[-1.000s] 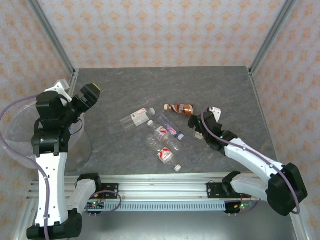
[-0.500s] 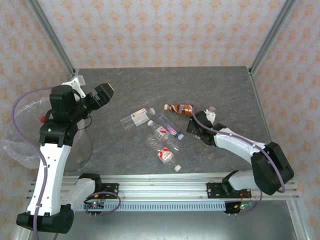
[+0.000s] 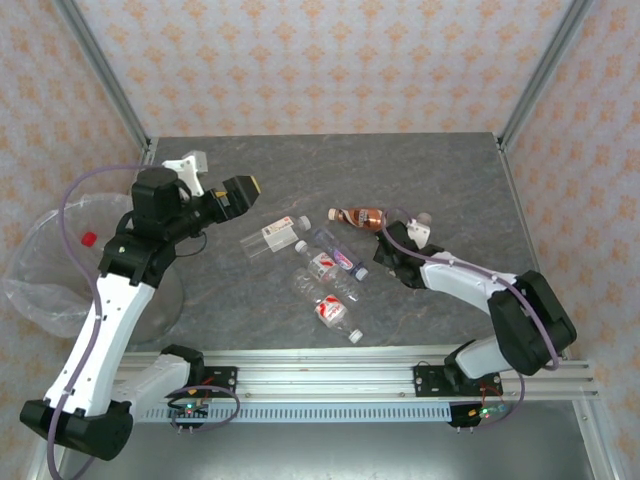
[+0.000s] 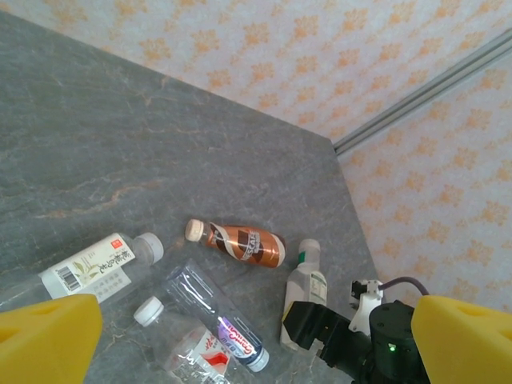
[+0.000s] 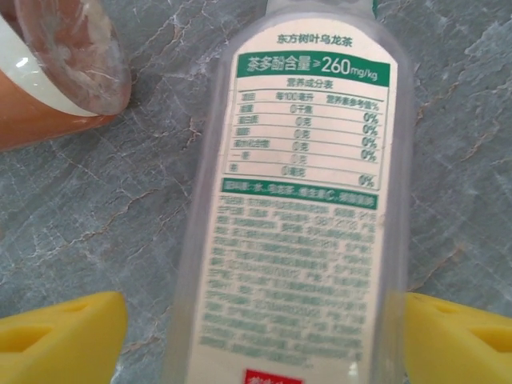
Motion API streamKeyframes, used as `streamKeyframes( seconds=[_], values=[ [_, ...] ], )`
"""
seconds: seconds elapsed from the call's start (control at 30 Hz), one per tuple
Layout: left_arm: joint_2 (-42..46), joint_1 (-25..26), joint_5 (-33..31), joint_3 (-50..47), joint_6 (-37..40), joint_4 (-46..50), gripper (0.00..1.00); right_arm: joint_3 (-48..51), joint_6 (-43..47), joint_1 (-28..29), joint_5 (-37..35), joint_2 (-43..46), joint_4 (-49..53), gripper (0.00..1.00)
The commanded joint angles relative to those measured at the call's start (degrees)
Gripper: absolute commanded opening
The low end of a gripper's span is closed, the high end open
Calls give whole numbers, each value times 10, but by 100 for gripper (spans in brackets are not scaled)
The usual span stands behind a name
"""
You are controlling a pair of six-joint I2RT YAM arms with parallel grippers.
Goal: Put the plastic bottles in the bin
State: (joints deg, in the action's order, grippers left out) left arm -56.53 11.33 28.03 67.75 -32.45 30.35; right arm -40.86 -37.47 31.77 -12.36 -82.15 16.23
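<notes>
Six bottles (image 3: 320, 265) lie on the desk (image 3: 450, 170), as we count them. The bin (image 3: 30, 295) sits at the far left, well apart from them, and a red cap (image 3: 88, 238) shows inside it. We think the step now is grabbing one bottle on the right. The right pincer (image 5: 268, 340) is down low over the green-label bottle (image 5: 304, 184), which lies flat on the desk with a yellow finger (image 5: 56, 340) on each side of it. The pincer is open around the bottle. We see a gap on one side, so it is not squeezing yet. Next we would close it snugly on the middle, lift straight up, and carry the bottle all the way across to the bin. The brown bottle (image 3: 360, 216) lies just beside, its bottom end close to the green-label bottle, so we must take care not to bump or pinch it. The green-label bottle is round and smooth, so it may roll or slip. The left pincer (image 4: 256, 344) hangs in the air, wide open and holding nothing, looking down at the bottles. The other four bottles lie close together in the middle of the desk. They are between the green-label bottle and the bin, and the left arm (image 3: 110, 300) stands there too, so the way over is crowded.
</notes>
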Motion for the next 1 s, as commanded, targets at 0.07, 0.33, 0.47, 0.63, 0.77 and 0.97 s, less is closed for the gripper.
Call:
streamKeyframes(
  seconds=[0.07, 0.33, 0.47, 0.63, 0.77, 0.97],
  values=[
    [-19, 26, -26, 2, 32, -24, 100, 12, -19, -1, -13, -31, -23, 83],
    [-30, 38, -47, -3, 28, -24, 100, 36, -25, -1, -31, -44, -59, 71],
    [-33, 39, -63, -4, 26, -20, 100, 49, -21, -1, -44, -35, -64, 64],
    [-30, 40, -97, -12, 21, -19, 100, 72, -16, -1, -58, -8, -73, 58],
    [-27, 40, -119, -20, 21, -24, 100, 92, 5, -1, -58, 24, -93, 53],
    [-34, 40, -133, -25, 4, -25, 100, 124, 28, 0, -76, 85, -120, 44]
  ],
)
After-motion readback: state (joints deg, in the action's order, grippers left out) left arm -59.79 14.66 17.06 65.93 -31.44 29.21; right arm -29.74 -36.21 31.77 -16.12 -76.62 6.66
